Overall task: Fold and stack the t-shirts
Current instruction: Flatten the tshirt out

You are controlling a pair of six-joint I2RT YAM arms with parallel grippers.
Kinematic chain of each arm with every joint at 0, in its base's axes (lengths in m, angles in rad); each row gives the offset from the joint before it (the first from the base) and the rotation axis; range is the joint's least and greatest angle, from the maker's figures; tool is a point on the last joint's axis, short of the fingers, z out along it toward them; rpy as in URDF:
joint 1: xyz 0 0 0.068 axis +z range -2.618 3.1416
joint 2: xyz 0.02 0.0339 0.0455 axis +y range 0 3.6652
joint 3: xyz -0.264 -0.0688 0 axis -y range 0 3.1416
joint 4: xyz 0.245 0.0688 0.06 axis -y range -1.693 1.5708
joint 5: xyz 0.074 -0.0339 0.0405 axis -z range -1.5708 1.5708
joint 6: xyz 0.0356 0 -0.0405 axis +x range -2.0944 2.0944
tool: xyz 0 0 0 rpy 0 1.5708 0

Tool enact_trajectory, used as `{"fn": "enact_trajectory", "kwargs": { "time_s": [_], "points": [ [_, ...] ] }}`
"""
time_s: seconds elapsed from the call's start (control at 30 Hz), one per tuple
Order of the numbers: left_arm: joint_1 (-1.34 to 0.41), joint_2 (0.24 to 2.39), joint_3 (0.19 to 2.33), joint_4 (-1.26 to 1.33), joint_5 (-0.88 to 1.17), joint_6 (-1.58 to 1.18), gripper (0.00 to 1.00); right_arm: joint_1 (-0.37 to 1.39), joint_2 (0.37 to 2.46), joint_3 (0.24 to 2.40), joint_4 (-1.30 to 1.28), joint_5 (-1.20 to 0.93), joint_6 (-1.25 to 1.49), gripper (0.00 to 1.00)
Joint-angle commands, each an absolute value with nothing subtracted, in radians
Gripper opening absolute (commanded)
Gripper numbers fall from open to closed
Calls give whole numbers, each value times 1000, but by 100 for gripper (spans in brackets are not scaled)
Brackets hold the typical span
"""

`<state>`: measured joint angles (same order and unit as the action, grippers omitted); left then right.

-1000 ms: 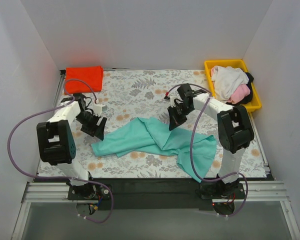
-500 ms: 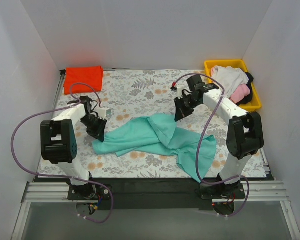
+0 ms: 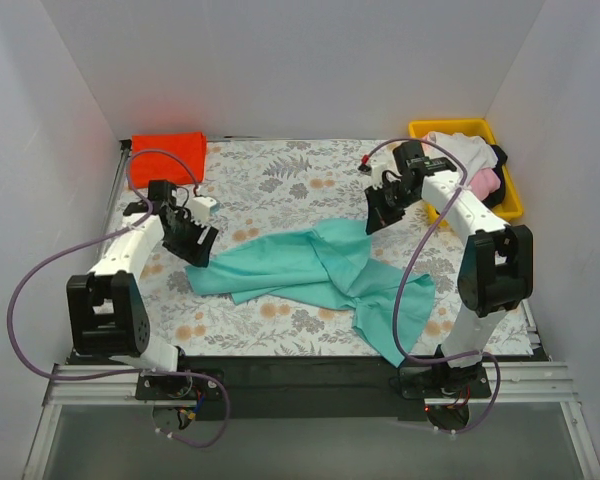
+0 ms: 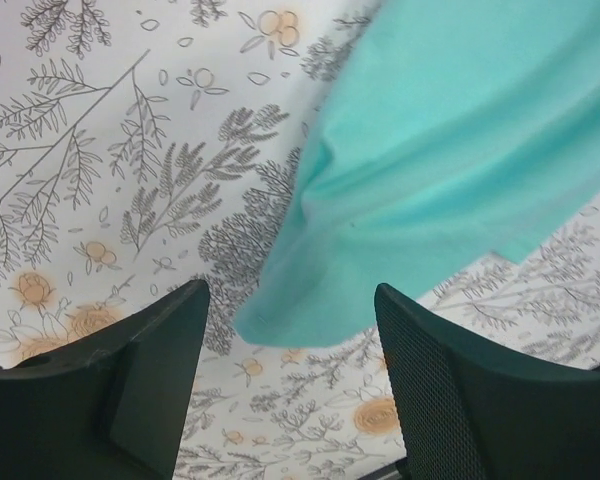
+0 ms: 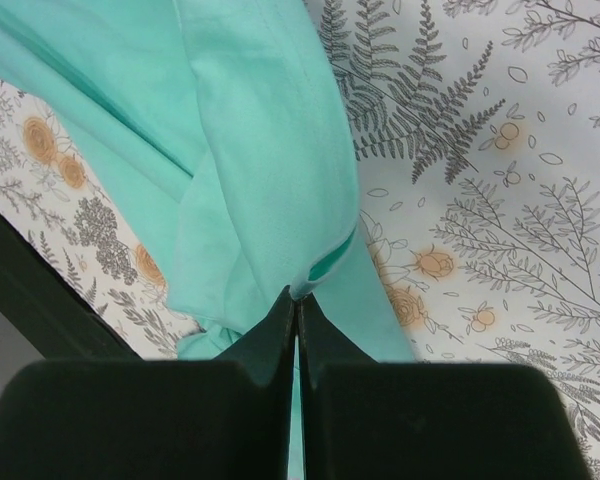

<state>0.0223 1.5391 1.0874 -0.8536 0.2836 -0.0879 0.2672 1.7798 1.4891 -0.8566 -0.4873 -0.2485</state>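
A teal-green t-shirt (image 3: 310,270) lies crumpled and stretched across the middle of the fern-patterned cloth (image 3: 270,175). My right gripper (image 3: 374,222) is shut on an edge of it (image 5: 250,180), lifting that fold off the cloth; in the right wrist view the gripper (image 5: 298,297) pinches the hem. My left gripper (image 3: 202,256) is open and empty, just above the shirt's left end. In the left wrist view the gripper (image 4: 290,385) hovers with the shirt's corner (image 4: 310,310) lying ahead between its fingers. A folded red-orange t-shirt (image 3: 168,156) lies at the back left.
A yellow tray (image 3: 460,126) at the back right holds white (image 3: 458,152), pink (image 3: 483,184) and black (image 3: 500,156) shirts in a heap. White walls close in the sides and back. Purple cables loop from both arms.
My right gripper has moved back and to the right with the shirt's edge, pulling the cloth longer. My left arm has reached farther back; its gripper stays at the shirt's left end.
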Motion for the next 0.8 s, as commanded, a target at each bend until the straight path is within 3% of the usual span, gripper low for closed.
{"fn": "enact_trajectory", "kwargs": {
  "time_s": [0.0,0.13,0.47,0.67,0.77],
  "points": [
    [15,1434,1065,-908,362,-43,67,215,1743,1532,-907,-469,-298,1],
    [-46,1445,994,-992,385,-8,57,117,1724,1543,-949,-494,-336,1],
    [-117,1522,884,-945,388,-25,37,75,1652,1451,-1078,-523,-471,1],
    [-127,1441,831,-1040,392,69,30,46,1554,1370,-1163,-545,-653,1],
    [-81,1419,971,-1112,549,28,35,57,1526,1309,-1189,-528,-711,1]
  ]
}}
